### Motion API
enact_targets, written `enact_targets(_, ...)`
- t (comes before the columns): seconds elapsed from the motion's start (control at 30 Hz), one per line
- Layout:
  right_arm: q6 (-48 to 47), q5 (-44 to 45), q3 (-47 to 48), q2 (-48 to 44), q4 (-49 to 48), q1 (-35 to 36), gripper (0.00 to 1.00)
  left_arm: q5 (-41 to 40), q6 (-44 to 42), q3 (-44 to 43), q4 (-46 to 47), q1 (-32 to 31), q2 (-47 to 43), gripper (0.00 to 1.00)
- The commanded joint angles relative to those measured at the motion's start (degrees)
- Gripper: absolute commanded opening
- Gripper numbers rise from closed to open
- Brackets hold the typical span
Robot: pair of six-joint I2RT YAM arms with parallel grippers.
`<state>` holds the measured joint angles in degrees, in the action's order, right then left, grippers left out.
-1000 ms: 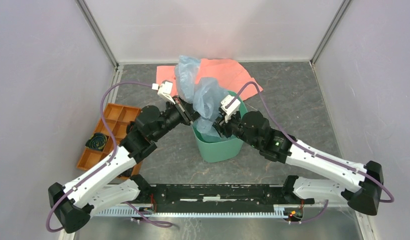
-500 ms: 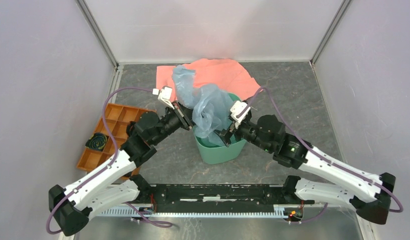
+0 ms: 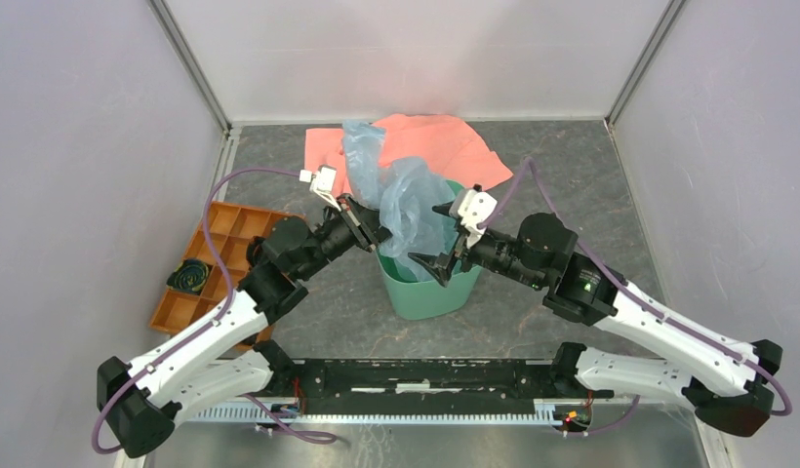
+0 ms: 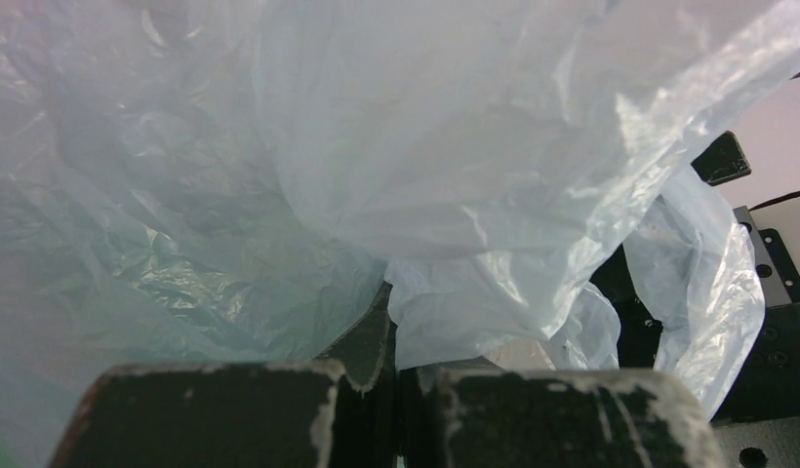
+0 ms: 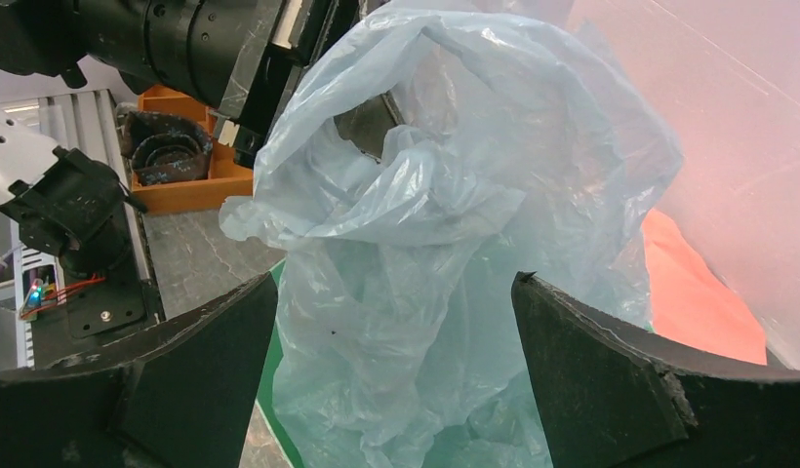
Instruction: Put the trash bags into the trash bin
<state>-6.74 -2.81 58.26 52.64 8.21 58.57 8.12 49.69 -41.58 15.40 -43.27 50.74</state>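
A crinkly pale blue trash bag (image 3: 408, 200) stands up out of the green trash bin (image 3: 427, 294), its lower end down inside the rim. My left gripper (image 3: 373, 228) is shut on the bag's left side at the bin's left rim. In the left wrist view the film (image 4: 455, 156) fills the frame above the closed left gripper (image 4: 404, 361). My right gripper (image 3: 430, 235) is open over the bin's right half, one finger on each side of the bag. In the right wrist view the bag (image 5: 445, 195) hangs between the open right gripper (image 5: 396, 283); whether it touches the fingers is unclear.
A salmon-pink cloth (image 3: 445, 141) lies behind the bin, partly under the bag's top. An orange compartmented tray (image 3: 216, 258) holding a dark coil (image 3: 189, 276) sits at the left wall. Enclosure walls close in the left, back and right.
My right gripper has opened wide, let go of the bag and risen a little. The left gripper keeps its hold, and the bag has shifted and sagged a little.
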Motion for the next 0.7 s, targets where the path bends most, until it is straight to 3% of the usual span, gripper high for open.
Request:
enact_targets(0.0, 1.05, 3.89, 4.07, 0.86, -2.49, 0.21, 0.98, 0.81, 1.65, -0.96, 1.25, -0.15, -0.05, 0.02)
enact_targets(0.07, 3.31, 6.80, 5.80, 1.72, -3.44, 0.23, 0.98, 0.18, 1.64, -0.89, 0.89, -0.15, -0.02, 0.02)
enact_targets(0.23, 5.73, 0.27, 7.06, 3.78, -9.63, 0.19, 0.98, -0.54, 1.85, -1.76, 0.31, -0.15, 1.20, 0.03)
enact_targets(0.57, 5.82, 2.02, 9.03, 8.35, -13.62, 0.17, 0.97, -0.04, 2.52, -3.11, -1.36, -0.15, 1.97, 0.06)
enact_targets(0.67, 6.59, 4.02, 9.18, 9.82, -16.37, 0.23, 0.79, -0.37, 2.68, -2.73, -1.42, -0.14, 1.91, 0.06)
